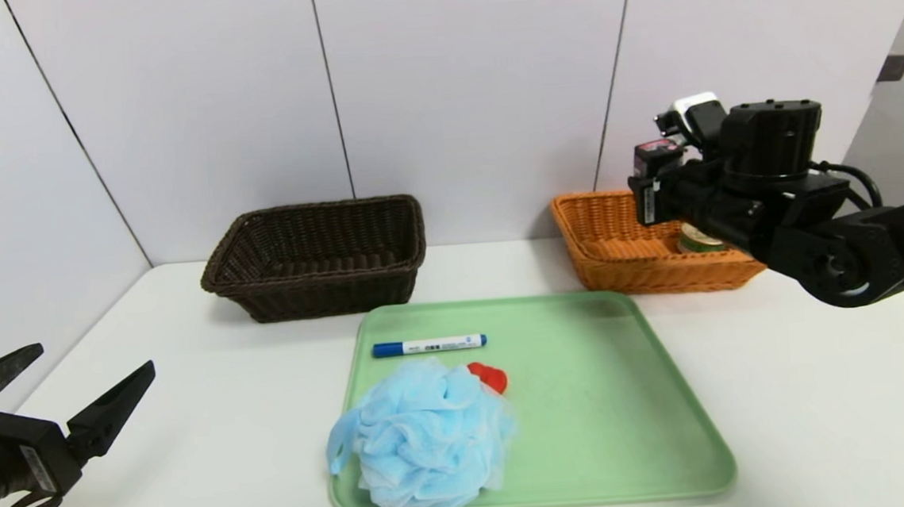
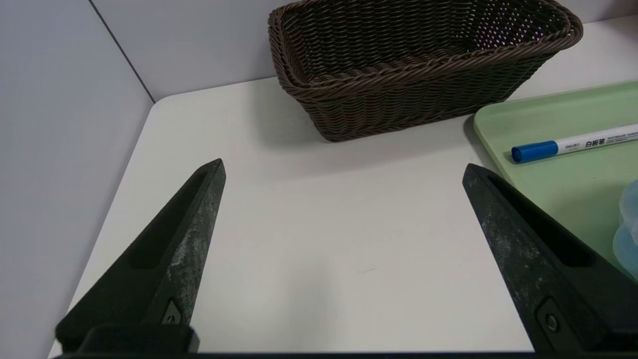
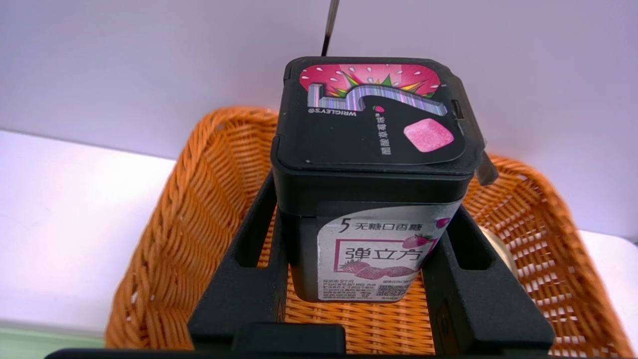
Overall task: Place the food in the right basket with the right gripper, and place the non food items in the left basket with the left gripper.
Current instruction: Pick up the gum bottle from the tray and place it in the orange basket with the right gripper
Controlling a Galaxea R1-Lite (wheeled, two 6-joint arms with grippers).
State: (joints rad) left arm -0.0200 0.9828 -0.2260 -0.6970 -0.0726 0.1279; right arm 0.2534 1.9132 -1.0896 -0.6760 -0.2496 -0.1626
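Note:
My right gripper [image 1: 654, 191] [image 3: 366, 209] is shut on the small black box with a pink-white label [image 1: 656, 158] [image 3: 374, 149], holding it upright above the orange right basket [image 1: 627, 261] [image 3: 199, 214]. The round tin [image 1: 699, 240] [image 3: 501, 249] lies inside that basket. On the green tray [image 1: 613, 401] lie the light-blue pouf [image 1: 425, 438] [image 2: 629, 234], the white marker with a blue cap [image 1: 429, 345] [image 2: 573, 144], and the red duck [image 1: 491, 376], half hidden behind the pouf. The dark brown left basket [image 1: 317, 259] [image 2: 413, 65] holds nothing. My left gripper [image 1: 90, 362] [image 2: 343, 167] hovers open at the table's near left.
The white table [image 1: 194, 430] ends at a grey panelled wall just behind both baskets and along the left side. The tray [image 2: 573, 189] sits in front of the gap between the baskets, to the right of my left gripper.

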